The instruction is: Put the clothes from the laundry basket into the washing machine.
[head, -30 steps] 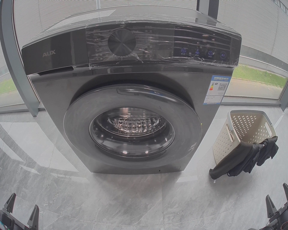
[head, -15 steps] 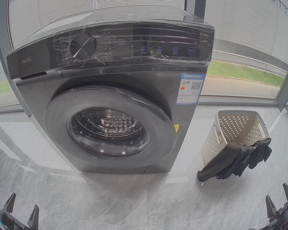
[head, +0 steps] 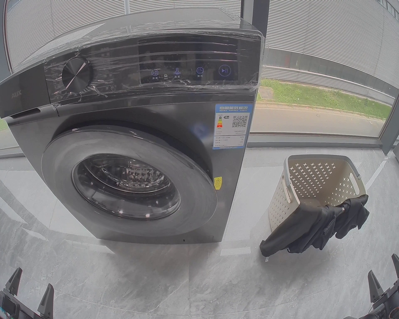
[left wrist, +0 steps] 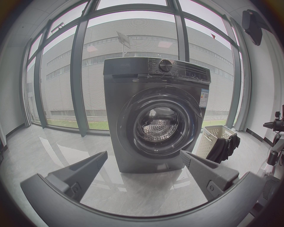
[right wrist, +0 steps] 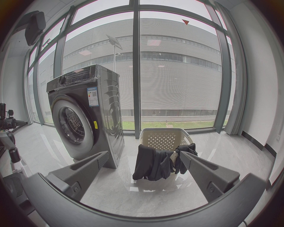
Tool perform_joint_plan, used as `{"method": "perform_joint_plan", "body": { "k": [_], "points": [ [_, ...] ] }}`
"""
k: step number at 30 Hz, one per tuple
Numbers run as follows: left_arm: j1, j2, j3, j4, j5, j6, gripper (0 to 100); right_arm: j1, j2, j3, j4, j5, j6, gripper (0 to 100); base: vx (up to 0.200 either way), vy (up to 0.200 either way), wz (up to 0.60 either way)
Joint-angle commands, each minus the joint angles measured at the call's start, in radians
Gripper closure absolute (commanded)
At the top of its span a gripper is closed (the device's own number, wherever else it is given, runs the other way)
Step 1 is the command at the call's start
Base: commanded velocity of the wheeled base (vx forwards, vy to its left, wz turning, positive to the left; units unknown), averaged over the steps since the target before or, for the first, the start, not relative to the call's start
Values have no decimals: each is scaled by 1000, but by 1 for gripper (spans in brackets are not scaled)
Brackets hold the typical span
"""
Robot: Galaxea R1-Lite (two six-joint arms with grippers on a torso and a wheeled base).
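A grey front-loading washing machine [head: 137, 124] stands on the tiled floor with its round door [head: 124, 187] shut. Right of it is a cream laundry basket [head: 291, 182] with black clothes [head: 311, 226] draped over its front rim and hanging to the floor. The machine [left wrist: 156, 112], basket [left wrist: 211, 139] and clothes [left wrist: 224, 147] lie ahead of my left gripper [left wrist: 143, 171], which is open and empty. My right gripper [right wrist: 142, 171] is open, empty, and faces the basket [right wrist: 165, 139] and clothes [right wrist: 156, 162]. Both grippers [head: 29, 288] [head: 384, 274] hang low, well short of everything.
Tall windows with dark frames [head: 253, 16] rise behind the machine and basket. Glossy grey floor [head: 187, 282] stretches free between me and the machine. A wall [right wrist: 260, 88] stands right of the basket.
The head camera has turned to the right, so machine and basket sit farther left in the picture. Neither gripper has shifted in the view, and the clothes hang as before.
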Motion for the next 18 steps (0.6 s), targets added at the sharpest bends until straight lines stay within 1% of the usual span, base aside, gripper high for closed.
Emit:
{"method": "perform_joint_plan", "body": {
  "k": [1, 9, 18],
  "points": [
    [1, -17, 18, 0, 2, -2, 0, 0, -1, 17, 0, 0, 0, 0, 200, 0, 0],
    [-1, -17, 18, 0, 0, 0, 0, 0, -1, 17, 0, 0, 0, 0, 200, 0, 0],
    [-1, -17, 18, 0, 0, 0, 0, 0, -1, 17, 0, 0, 0, 0, 0, 0, 0]
  ]
}}
